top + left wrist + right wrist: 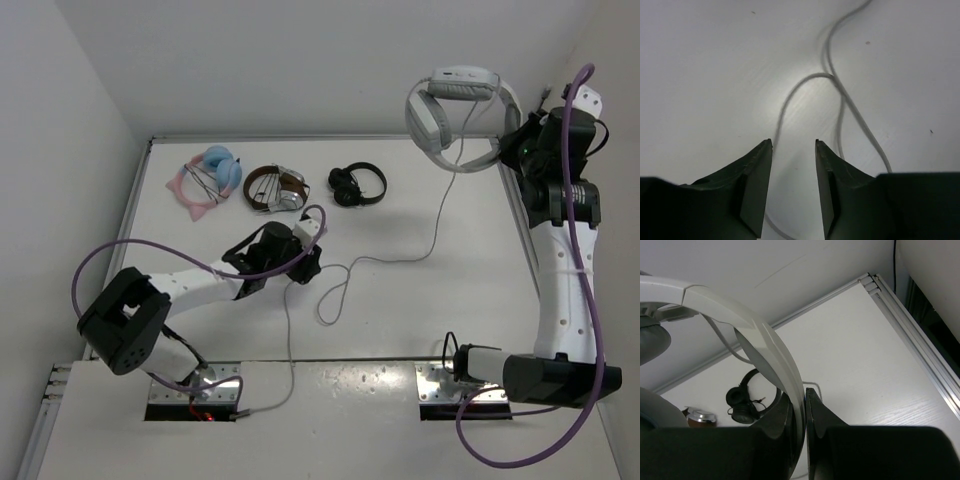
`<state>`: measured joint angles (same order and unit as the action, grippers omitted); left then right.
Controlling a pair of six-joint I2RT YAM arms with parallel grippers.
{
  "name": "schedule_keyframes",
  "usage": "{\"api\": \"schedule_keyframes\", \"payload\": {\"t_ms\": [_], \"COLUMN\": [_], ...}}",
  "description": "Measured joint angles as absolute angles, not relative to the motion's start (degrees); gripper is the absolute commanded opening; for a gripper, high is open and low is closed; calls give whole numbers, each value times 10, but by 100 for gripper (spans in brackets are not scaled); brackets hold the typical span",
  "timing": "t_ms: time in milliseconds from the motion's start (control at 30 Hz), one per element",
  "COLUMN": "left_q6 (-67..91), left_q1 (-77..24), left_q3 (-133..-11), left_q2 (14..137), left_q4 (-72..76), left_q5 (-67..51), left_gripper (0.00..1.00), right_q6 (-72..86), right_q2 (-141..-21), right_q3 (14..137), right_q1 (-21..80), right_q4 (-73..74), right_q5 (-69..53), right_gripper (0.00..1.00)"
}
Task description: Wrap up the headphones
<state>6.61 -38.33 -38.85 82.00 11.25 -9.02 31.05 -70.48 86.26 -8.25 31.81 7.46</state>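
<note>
Nearest the camera, two arms are bolted at the front edge of the white counter [420,320], one base on each side. The left arm [190,285] reaches low over the middle of the counter. Its jaws stand apart and hold nothing. In the left wrist view, one strand of the thin grey cable [790,95] lies on the counter in the gap between the two dark fingers [755,170], and I cannot tell if either touches it.

There is one such cable. From near the left base it runs away across the counter, past the left jaws, and curls into one loose loop just to their right. It then trails right and rises off the surface.

Farther back, three pairs lie in a row near the far edge: a pink-and-blue pair [208,180] on the left, a brown-and-silver pair [276,188] in the middle and a small black pair [357,185] on the right, each apart from its neighbour.

The fourth pair, the white headphones [455,105], is in the air above the far right corner of the counter. The right arm [560,260] stretches up to it, and the right jaws are clamped on its wide headband [765,335], both earcups hanging free.
</note>
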Motion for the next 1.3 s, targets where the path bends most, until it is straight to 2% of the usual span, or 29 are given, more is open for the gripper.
{"api": "schedule_keyframes", "payload": {"t_ms": [33,233,567,867,1067,1300], "left_q6": [68,68,-4,-248,-356,-416], "left_q1": [-391,-463,-506,-507,-516,-524], "left_q3": [-385,-385,-459,-459,-482,-504], "left_q2": [819,851,934,920,923,951], "left_q4": [109,81,20,-111,-179,-192], "left_q5": [-95,-125,-211,-302,-301,-281], "left_gripper": [40,40,45,52,52,52], "right_q6": [310,311,313,313,313,313], "right_q2": [-705,-705,-705,-705,-705,-707], "right_q3": [860,854,854,852,851,851], "right_q1": [-83,-83,-84,-89,-89,-86], "right_q4": [318,320,320,320,320,320], "right_q5": [75,75,75,73,70,69], "right_gripper": [0,0,0,0,0,0]}}
